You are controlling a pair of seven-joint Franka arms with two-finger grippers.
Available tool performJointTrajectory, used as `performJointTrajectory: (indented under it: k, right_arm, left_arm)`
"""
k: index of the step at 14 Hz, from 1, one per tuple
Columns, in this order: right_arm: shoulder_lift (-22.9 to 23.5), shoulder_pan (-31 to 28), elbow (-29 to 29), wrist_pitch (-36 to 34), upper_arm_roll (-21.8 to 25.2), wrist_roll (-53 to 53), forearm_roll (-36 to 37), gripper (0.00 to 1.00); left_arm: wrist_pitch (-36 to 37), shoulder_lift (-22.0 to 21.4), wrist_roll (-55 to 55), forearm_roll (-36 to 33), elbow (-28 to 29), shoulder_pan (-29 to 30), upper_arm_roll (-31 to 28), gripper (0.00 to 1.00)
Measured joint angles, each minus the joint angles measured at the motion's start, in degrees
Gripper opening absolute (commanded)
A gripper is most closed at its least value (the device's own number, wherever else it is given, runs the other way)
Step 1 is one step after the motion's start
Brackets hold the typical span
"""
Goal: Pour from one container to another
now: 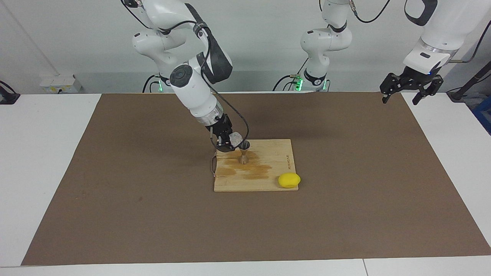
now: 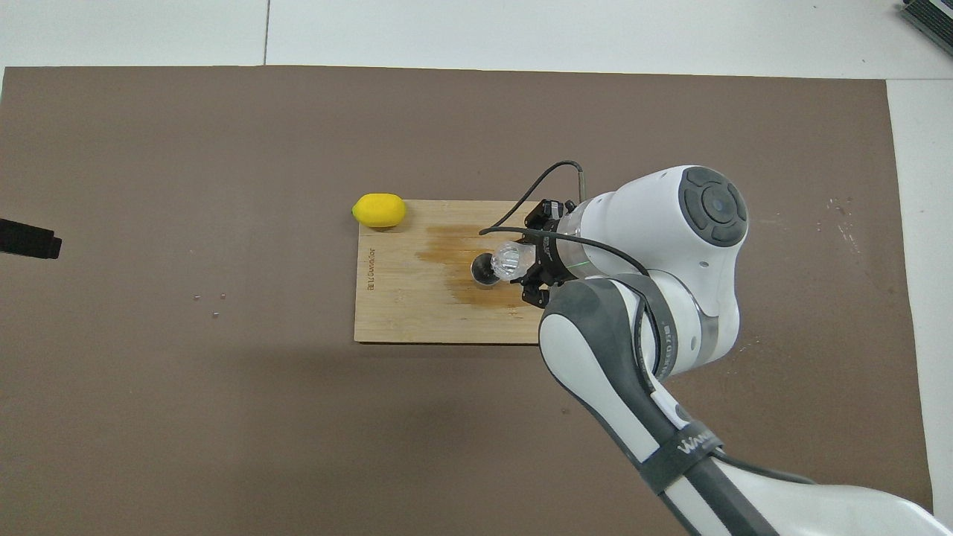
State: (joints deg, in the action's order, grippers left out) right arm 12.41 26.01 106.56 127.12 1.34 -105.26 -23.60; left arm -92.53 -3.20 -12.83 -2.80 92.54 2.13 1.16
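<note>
My right gripper [image 1: 229,142] [image 2: 527,262] is shut on the small clear glass tumbler [image 1: 236,137] [image 2: 508,259]. It holds the tumbler tipped on its side, mouth against the rim of the steel jigger [image 1: 244,152] [image 2: 485,269]. The hourglass-shaped jigger stands upright on the wooden board [image 1: 268,182] [image 2: 406,313], amid a dark wet stain. My left gripper [image 1: 410,91] hangs open in the air above the mat's corner at the left arm's end; only its dark tip [image 2: 28,241] shows in the overhead view. That arm waits.
A yellow lemon [image 1: 289,180] [image 2: 380,210] lies at the board's corner farthest from the robots, toward the left arm's end. The board sits on a brown mat [image 1: 115,191] [image 2: 186,372] that covers the white table. A black cable loops from the right wrist.
</note>
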Motion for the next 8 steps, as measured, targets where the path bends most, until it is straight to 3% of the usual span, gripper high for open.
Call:
performJointTrajectory:
  k: [8]
  right_arm:
    - [0.0,0.1,0.0,0.0,0.0,0.0,0.5,0.0]
  left_arm:
    - [2.4,-0.6,1.2,2.0,-4.0,-0.3,0.3,1.0]
